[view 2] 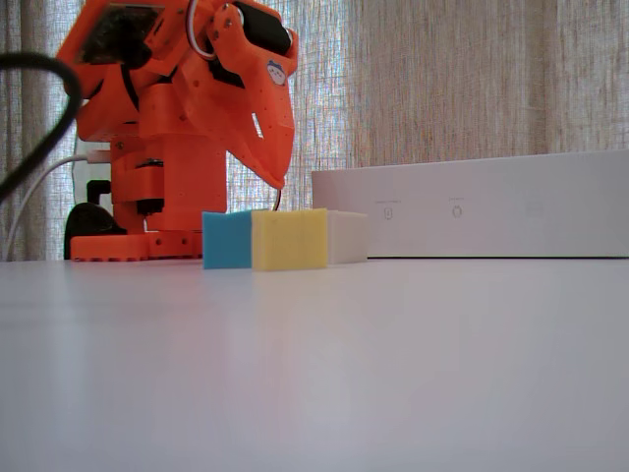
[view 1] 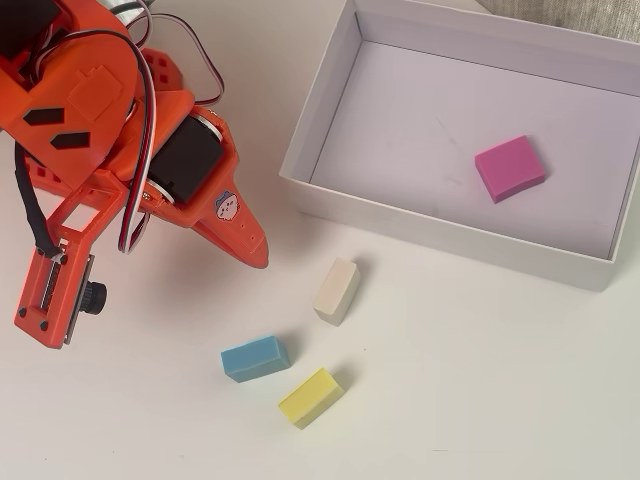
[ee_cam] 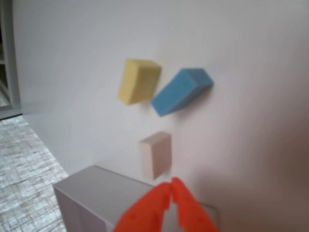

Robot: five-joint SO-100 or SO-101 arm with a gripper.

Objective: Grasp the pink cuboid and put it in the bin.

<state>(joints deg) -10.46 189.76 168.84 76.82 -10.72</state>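
The pink cuboid lies flat on the floor of the bin, toward its right side in the overhead view. The bin's wall hides it in the fixed view, and it is out of the wrist view. My orange gripper is shut and empty. It hangs above the table left of the bin's near-left corner, apart from the pink cuboid. In the fixed view the gripper points down behind the blocks, left of the bin. In the wrist view the closed fingertips sit over the bin's corner.
A cream block, a blue block and a yellow block lie on the white table in front of the bin, just below and right of the gripper tip. The arm's base stands at the left.
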